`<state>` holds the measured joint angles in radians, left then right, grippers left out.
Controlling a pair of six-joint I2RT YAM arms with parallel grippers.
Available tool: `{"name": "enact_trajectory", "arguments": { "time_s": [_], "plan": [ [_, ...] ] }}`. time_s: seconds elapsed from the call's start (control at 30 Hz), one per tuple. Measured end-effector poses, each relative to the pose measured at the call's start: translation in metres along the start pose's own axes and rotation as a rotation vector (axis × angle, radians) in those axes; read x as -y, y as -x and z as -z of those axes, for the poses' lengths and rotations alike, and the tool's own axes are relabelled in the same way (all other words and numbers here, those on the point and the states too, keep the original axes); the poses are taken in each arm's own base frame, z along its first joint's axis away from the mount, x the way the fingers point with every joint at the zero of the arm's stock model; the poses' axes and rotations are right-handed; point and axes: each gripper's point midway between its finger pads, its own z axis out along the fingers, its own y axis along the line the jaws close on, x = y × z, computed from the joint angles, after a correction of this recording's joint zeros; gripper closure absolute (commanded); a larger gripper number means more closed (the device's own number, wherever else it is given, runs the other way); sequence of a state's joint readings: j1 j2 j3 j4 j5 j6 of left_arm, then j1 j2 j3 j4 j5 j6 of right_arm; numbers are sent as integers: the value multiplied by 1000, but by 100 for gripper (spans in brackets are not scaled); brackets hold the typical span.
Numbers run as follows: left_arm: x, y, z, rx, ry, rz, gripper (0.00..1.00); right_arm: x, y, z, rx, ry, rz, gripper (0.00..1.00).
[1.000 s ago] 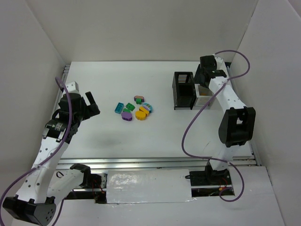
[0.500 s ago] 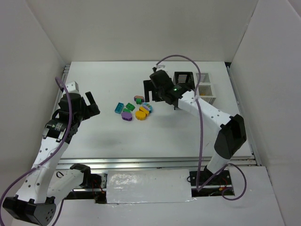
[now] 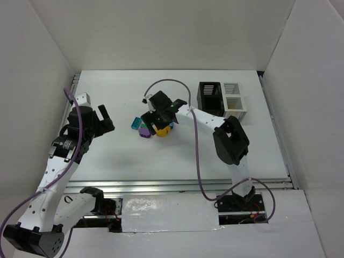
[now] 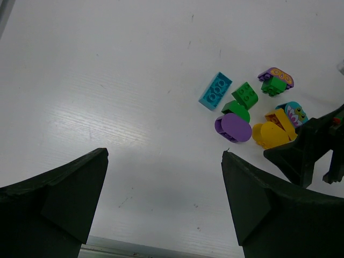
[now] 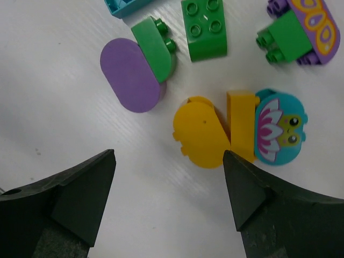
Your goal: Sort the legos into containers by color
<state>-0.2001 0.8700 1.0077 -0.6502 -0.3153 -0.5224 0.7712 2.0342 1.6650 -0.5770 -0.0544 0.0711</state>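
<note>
Across the white bench [image 3: 177,156], at far right: the containers [image 3: 210,99], one black and one white, packed together. At near left, well apart from everything: left tool [image 4: 164,156], spread fully wide, gripping nothing. Mid-bench, over the pile: right tool [image 5: 167,161], parted wide, holding nothing, just beside a yellow brick [image 5: 200,131]. Under it, the legos [image 4: 236,110], clustered: purple, green, teal, orange, touching or just beside one another.
</note>
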Motion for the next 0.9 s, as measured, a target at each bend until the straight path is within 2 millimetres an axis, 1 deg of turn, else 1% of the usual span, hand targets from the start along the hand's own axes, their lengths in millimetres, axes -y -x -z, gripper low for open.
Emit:
{"name": "enact_trajectory", "arguments": {
  "time_s": [0.13,0.27,0.4,0.47,0.6,0.67,0.83,0.9],
  "plan": [
    [1,0,0,-2,-4,0,1,1,7,-14,-19,22,99,12],
    [1,0,0,-3,-7,-1,0,2,10,-25,-34,35,144,14],
    [1,-1,0,-3,-7,-1,0,1,-1,-35,-75,54,163,16],
    [1,-1,0,-3,-8,-1,1,0,-7,-38,-96,63,164,20],
    [2,-1,0,-4,-10,-4,0,0,-15,-42,-126,75,165,23],
    [2,-1,0,-5,-10,-4,1,-1,-18,-42,-135,81,163,23],
    [2,-1,0,-6,-14,-4,0,-1,-20,-43,-141,83,157,32],
    [3,-1,0,-7,-16,-4,0,-1,-22,-43,-147,79,149,33]
  ]
}}
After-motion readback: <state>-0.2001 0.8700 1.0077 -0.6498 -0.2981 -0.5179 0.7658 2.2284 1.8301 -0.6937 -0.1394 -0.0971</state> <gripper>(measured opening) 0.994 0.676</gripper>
